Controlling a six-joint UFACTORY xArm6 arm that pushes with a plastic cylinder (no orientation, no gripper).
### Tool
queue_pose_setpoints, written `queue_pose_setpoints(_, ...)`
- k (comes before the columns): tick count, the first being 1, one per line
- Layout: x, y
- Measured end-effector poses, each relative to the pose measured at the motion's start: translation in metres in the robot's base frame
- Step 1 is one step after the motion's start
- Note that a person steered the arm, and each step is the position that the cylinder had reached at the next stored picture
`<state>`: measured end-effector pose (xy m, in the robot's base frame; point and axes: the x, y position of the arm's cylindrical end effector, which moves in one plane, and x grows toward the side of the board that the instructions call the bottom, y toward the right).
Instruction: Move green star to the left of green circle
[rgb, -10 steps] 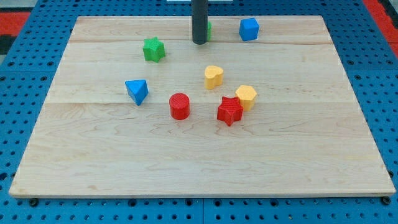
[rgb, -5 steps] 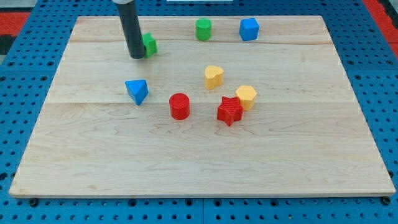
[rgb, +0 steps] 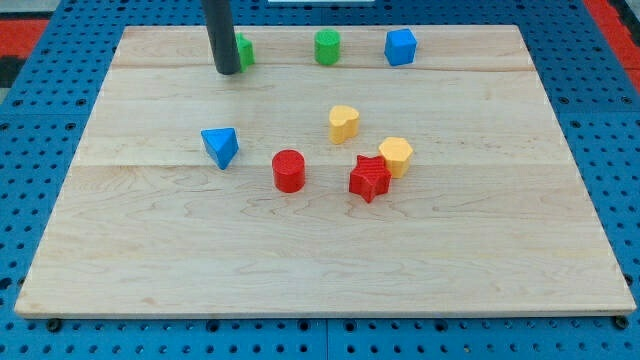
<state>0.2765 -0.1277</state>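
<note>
Pushing rod beside green star, top row

My tip (rgb: 227, 71) sits at the green star (rgb: 244, 50), on its left edge; the rod hides part of that block. Green star lies near the bench (rgb: 320, 250) top edge, left of the green circle (rgb: 327, 47), apart from it. No fingers on this rod.

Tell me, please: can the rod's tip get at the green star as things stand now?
Probably yes. My tip already stands against the green star, at its lower left and partly hiding it. No other block lies between them; the green circle sits apart, to the view's right.
</note>
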Motion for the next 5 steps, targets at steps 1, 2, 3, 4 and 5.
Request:
queue_pose_setpoints(1, 0.001, 0.018)
queue_pose_setpoints(2, 0.001, 0.038)
queue_pose_setpoints(3, 0.047, 0.085)
queue_pose_setpoints(4, 0.075, 0.151)
queue_pose_setpoints(5, 0.099, 0.232)
